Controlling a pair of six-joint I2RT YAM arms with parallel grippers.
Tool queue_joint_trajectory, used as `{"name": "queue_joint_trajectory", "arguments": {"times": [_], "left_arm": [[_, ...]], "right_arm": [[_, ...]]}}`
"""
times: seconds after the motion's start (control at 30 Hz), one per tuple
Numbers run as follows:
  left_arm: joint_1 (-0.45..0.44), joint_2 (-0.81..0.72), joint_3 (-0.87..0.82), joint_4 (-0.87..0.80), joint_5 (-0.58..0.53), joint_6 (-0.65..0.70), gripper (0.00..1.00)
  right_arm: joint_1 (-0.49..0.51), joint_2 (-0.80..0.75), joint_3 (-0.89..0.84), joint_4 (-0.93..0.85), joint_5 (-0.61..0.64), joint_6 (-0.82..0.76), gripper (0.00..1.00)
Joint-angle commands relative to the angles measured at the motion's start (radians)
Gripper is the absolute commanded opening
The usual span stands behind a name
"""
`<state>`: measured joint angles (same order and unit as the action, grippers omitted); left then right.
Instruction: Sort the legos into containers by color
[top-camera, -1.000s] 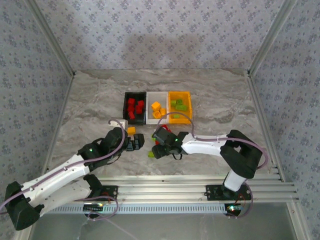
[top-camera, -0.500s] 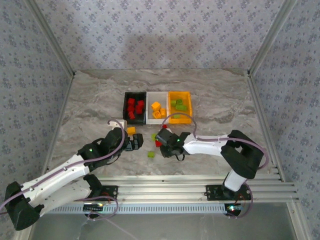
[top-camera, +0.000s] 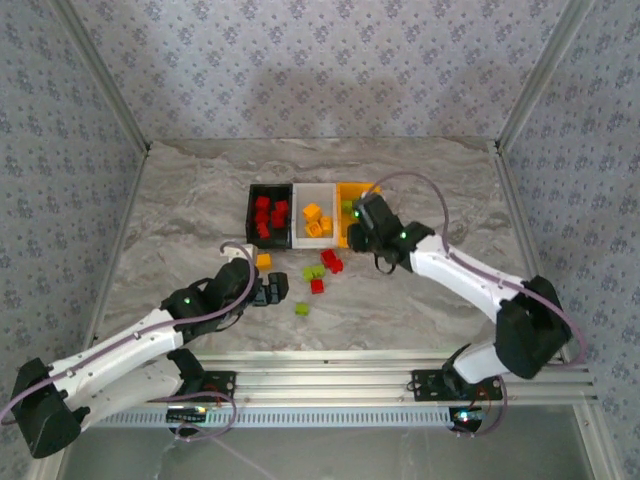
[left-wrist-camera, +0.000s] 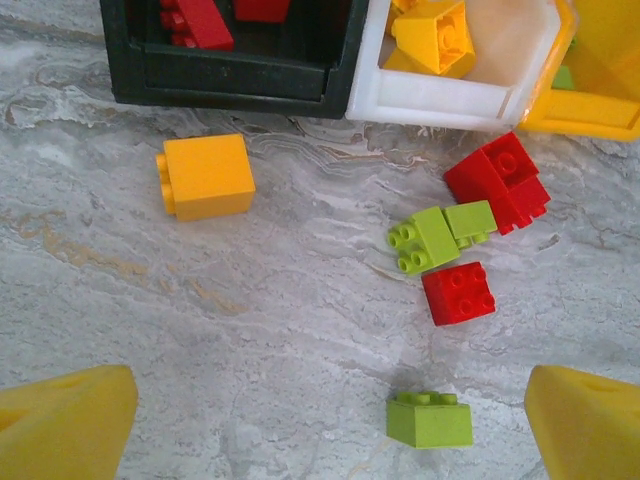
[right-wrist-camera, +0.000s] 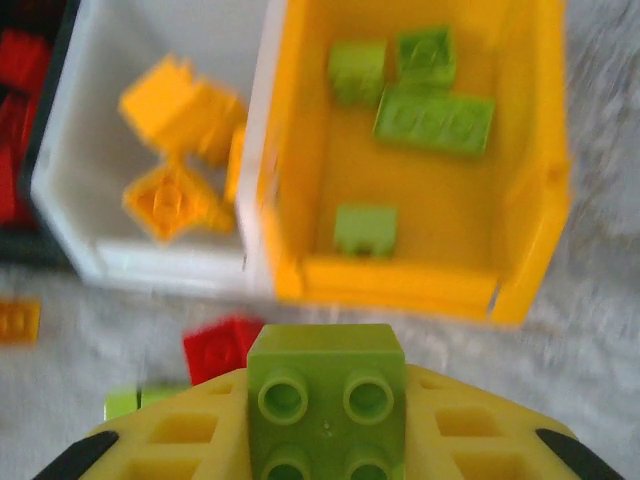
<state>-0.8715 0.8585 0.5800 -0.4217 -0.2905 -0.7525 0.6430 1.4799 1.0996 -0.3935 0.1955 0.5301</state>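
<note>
An orange brick (left-wrist-camera: 205, 176) lies alone on the tabletop (left-wrist-camera: 200, 330); red bricks (left-wrist-camera: 497, 180) and green bricks (left-wrist-camera: 432, 238) cluster near the white bin (left-wrist-camera: 450, 100)

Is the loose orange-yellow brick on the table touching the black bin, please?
Apart. The left wrist view shows a strip of bare marble between the orange-yellow brick and the front wall of the black bin.

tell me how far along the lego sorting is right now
Mostly sorted: reds sit in the black bin, orange-yellows in the white bin, greens in the orange-yellow bin. In hand: the right gripper holds a green brick by that bin. Left on the table: one orange-yellow brick, a few red bricks and some green bricks.
</note>
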Motion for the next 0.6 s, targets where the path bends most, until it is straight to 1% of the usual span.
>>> {"name": "queue_joint_trajectory", "arguments": {"times": [0.0, 0.17, 0.23, 0.27, 0.3, 0.37, 0.4, 0.47, 0.57], "left_arm": [[0.0, 0.004, -0.01, 0.02, 0.034, 0.006, 0.99], [-0.005, 0.02, -0.023, 0.02, 0.067, 0.005, 0.99], [-0.006, 0.029, -0.027, 0.022, 0.08, 0.009, 1.0], [-0.006, 0.036, -0.027, 0.023, 0.087, 0.011, 1.0], [-0.007, 0.042, -0.028, 0.026, 0.097, 0.015, 0.99], [-0.012, 0.061, -0.027, 0.032, 0.111, 0.022, 1.0], [-0.017, 0.073, -0.025, 0.037, 0.123, 0.03, 0.99], [-0.035, 0.102, -0.018, 0.044, 0.132, 0.044, 1.0], [-0.081, 0.164, 0.001, 0.056, 0.133, 0.063, 0.99]], "right_arm": [[-0.06, 0.137, 0.124, -0.038, 0.01, 0.0, 0.32], [-0.122, 0.331, 0.305, -0.086, -0.007, 0.026, 0.34], [-0.133, 0.386, 0.355, -0.104, -0.008, 0.038, 0.37], [-0.139, 0.402, 0.373, -0.106, -0.013, 0.046, 0.43], [-0.145, 0.413, 0.39, -0.106, -0.021, 0.051, 0.53], [-0.15, 0.413, 0.405, -0.089, -0.02, 0.051, 0.67], [-0.148, 0.403, 0.409, -0.078, -0.013, 0.044, 0.71], [-0.142, 0.374, 0.403, -0.064, -0.012, 0.033, 0.73], [-0.123, 0.291, 0.341, -0.031, -0.016, 0.031, 0.74]]}}
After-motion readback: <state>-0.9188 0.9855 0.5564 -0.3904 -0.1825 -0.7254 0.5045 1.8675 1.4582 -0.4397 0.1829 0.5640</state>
